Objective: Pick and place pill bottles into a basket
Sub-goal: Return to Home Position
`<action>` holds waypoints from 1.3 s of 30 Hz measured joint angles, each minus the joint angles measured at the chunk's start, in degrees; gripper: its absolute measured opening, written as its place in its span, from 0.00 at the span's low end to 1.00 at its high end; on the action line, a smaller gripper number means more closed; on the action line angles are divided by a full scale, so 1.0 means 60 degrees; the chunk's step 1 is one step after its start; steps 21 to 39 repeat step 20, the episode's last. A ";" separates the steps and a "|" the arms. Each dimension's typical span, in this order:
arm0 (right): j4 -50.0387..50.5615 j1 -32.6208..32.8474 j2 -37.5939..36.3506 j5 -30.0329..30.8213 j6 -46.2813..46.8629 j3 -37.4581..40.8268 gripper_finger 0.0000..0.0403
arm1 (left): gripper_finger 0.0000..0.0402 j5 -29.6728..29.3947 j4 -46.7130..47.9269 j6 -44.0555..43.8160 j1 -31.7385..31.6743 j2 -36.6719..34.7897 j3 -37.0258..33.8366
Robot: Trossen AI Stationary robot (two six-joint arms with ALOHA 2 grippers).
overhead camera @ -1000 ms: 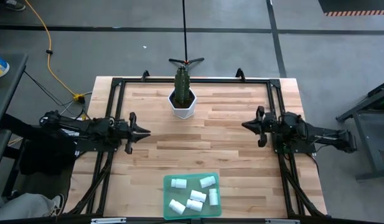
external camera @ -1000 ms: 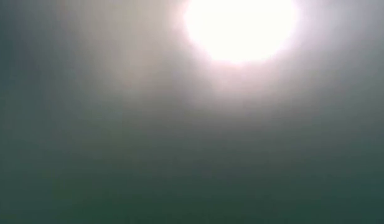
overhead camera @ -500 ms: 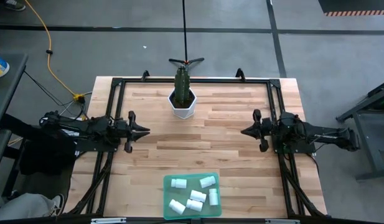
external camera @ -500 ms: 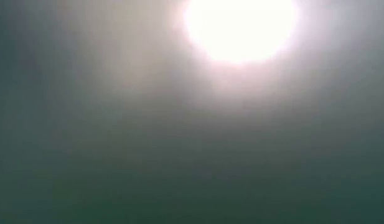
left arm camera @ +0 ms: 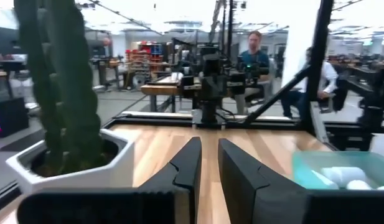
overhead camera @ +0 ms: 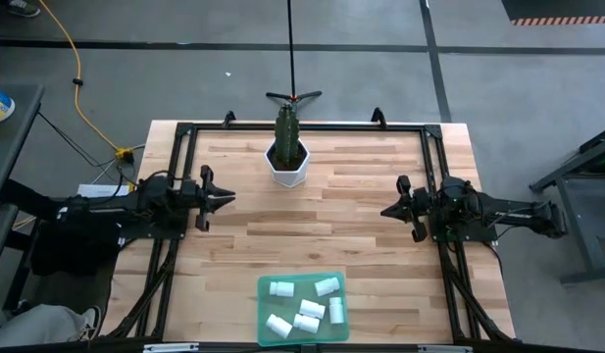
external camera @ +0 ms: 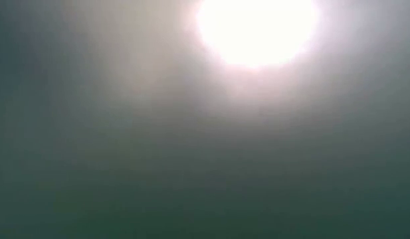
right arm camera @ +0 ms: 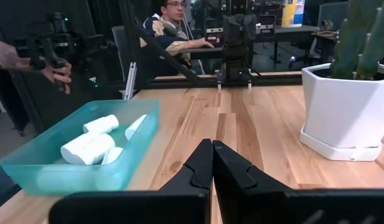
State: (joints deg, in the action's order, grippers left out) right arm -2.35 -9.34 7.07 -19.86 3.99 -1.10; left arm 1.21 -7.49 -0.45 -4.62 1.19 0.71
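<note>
Six pill bottles (overhead camera: 313, 309) lie in green tray (overhead camera: 302, 293) at bench (overhead camera: 380, 265) edge opposite cactus pot (overhead camera: 288, 167). My L gripper (overhead camera: 226, 196) slightly parted, R gripper (overhead camera: 385, 209) closed, both empty. Risk: L arm swinging wide clips pot.

Surface (overhead camera: 361, 245): pale wood in lengthwise plank stripes of lighter and darker tan, bordered by a black frame (overhead camera: 341, 126). Basket (overhead camera: 264, 306): translucent green. Pill bottles (overhead camera: 327, 286): plain white. Plant pot (overhead camera: 288, 175): white, holding a dark green cactus (overhead camera: 286, 127). Left tool (overhead camera: 229, 199) and right tool (overhead camera: 385, 210): black. Floor (overhead camera: 184, 59): grey with dark lines; cable (overhead camera: 78, 80) yellow.
</note>
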 joint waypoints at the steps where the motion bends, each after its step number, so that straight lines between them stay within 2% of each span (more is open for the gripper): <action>1: 0.0000 0.0000 0.0000 0.0004 0.0004 0.0000 0.00 | 0.22 -0.0093 0.0031 0.0005 -0.0015 0.0000 0.0000; 4: 0.0000 0.0000 0.0000 0.0007 -0.0058 0.0004 0.00 | 0.22 -0.0349 0.0100 0.0014 -0.0048 0.0004 0.0000; 10: -0.0002 0.0000 0.0000 0.0025 -0.1117 0.0007 0.00 | 0.22 -0.0349 0.0810 0.0027 -0.0044 0.0004 -0.0004; 39: -0.0007 0.0000 0.0000 0.0033 -0.1075 0.0011 0.00 | 0.22 -0.0349 0.1108 0.0026 -0.0044 0.0011 -0.0011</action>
